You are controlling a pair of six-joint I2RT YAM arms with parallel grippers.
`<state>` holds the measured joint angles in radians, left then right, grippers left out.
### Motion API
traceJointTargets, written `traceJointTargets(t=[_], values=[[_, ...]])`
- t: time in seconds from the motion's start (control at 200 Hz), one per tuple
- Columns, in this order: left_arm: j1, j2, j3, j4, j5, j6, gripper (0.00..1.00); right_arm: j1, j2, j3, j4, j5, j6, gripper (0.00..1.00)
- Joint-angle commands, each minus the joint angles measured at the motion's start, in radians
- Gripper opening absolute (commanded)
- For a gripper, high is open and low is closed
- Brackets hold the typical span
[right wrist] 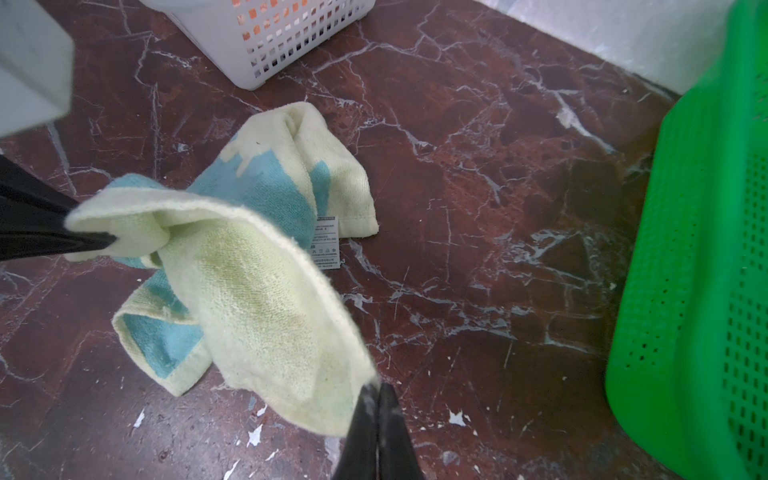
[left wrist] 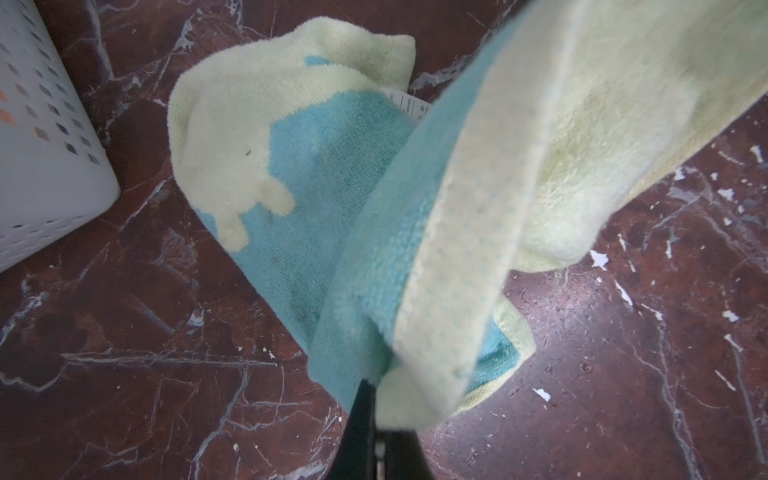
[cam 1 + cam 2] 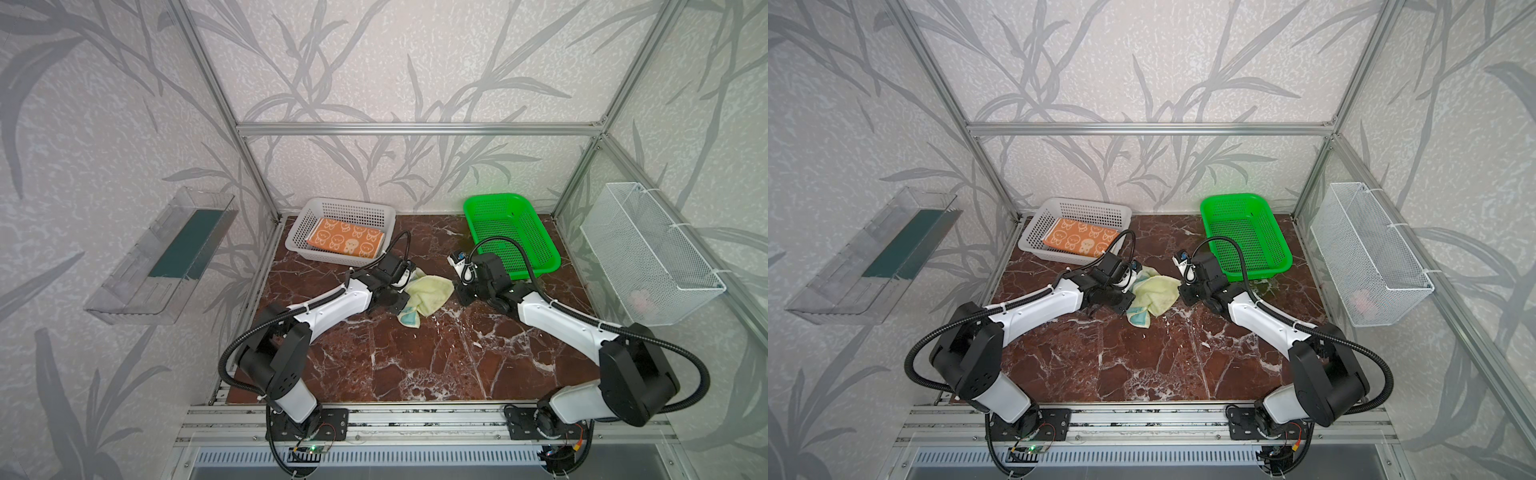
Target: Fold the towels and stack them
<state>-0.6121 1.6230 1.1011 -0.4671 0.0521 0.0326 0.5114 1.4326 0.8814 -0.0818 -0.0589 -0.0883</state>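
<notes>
Gripping is confirmed at both ends. The left gripper [image 2: 374, 392] is clenched on one edge of the yellow towel [image 2: 478, 166], and the right gripper [image 1: 378, 392] is clenched on another edge of the same towel, as is shown in each wrist view. The stretch of cloth between the two grippers is held off the table [image 3: 415, 353]. The rest hangs down and lies crumpled on the marble surface, with its light-blue side and a white care label turned up. In both top views the towel is located at mid-table between the two wrists, with the left arm on its left and the right arm on its right.

The orange towel [image 3: 345, 240], printed with cream rabbit faces, is found folded flat inside the white basket [image 3: 301, 222] at the far left of the table. The green basket [image 3: 511, 232] is placed at the far right, just behind the right wrist. A wire basket [image 3: 648, 249] is mounted on the right wall. A pink item [image 3: 640, 298] is seen in it, too blurred to be identified.
</notes>
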Motion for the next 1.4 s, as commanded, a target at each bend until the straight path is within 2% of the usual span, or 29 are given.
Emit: traceJointTargets(t=[0.0,0.25,0.57,0.7,0.805,1.06,1.395], values=[[0.006,-0.068,0.044,0.0,0.007,-0.002,0.03,-0.008,-0.054,0.012,0.002,0.037,-0.034,0.0],[0.006,-0.187,0.101,0.064,-0.024,0.029,0.0,-0.033,-0.09,0.116,-0.025,0.029,-0.071,0.0],[0.007,-0.213,0.266,-0.036,-0.082,0.089,0.0,-0.115,-0.153,0.279,-0.088,-0.012,-0.092,0.0],[0.006,-0.215,0.229,-0.052,-0.045,0.081,0.0,-0.117,-0.17,0.273,-0.13,-0.044,-0.112,0.0],[0.007,-0.207,0.155,-0.06,0.004,0.071,0.0,-0.117,-0.179,0.207,-0.138,-0.091,-0.106,0.0],[0.005,-0.102,0.024,-0.075,0.145,0.07,0.12,-0.099,-0.135,0.054,-0.109,-0.133,-0.089,0.0],[0.004,0.143,0.133,-0.175,0.164,0.086,0.19,-0.093,-0.047,0.018,-0.042,-0.137,-0.051,0.0]])
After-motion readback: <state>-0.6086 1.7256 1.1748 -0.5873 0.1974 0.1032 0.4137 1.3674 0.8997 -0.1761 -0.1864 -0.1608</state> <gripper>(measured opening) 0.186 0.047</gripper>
